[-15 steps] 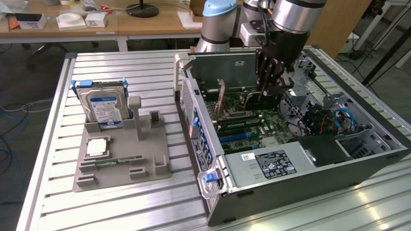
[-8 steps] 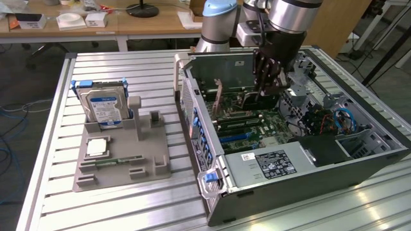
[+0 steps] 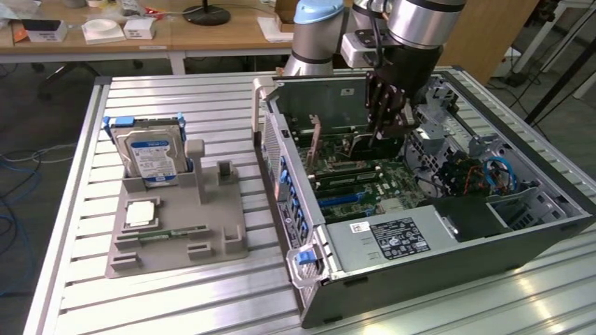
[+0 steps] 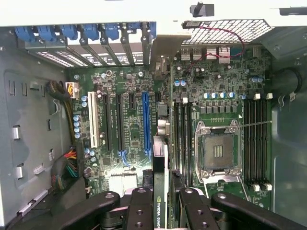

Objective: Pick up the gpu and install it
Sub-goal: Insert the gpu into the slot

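The hand (image 4: 163, 195) holds the card (image 4: 161, 158), which may miss the blue slot (image 4: 146, 120) and bump the green board (image 4: 114, 79).

The black, blocky metal gripper (image 3: 389, 129) has linked matte fingers (image 4: 139, 211) dotted with round screw holes. Directly above the gripper comes a black cylindrical wrist section (image 3: 412, 66), then a fat silver-grey metal tube (image 3: 423, 17). Beside the wrist is a small pale grey box (image 3: 359, 49), and higher up is a rounded pale blue joint cap (image 3: 317, 10).
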Tool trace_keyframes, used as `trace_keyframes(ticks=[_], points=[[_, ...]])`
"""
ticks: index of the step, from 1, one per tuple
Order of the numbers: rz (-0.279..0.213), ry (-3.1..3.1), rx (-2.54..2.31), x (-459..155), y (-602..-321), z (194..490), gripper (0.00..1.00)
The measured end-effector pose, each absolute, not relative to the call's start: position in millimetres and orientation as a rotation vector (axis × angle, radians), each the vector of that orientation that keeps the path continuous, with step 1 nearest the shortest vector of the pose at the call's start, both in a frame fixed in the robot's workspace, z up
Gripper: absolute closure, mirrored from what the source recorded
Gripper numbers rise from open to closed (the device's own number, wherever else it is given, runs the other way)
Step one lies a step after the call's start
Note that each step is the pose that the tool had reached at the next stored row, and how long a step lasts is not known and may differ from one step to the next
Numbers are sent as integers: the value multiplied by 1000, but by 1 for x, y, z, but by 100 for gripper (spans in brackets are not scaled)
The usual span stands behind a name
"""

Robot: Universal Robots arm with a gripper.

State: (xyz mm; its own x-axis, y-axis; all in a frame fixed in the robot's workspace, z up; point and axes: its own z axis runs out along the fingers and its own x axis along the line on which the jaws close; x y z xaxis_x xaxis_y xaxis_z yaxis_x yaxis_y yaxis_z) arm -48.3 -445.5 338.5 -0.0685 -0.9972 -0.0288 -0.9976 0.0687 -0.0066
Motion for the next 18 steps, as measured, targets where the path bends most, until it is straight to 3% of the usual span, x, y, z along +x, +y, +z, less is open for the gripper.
trace_keyframes(ticks=[18], points=[[19,2277,-2125,-48,-444,325,74]])
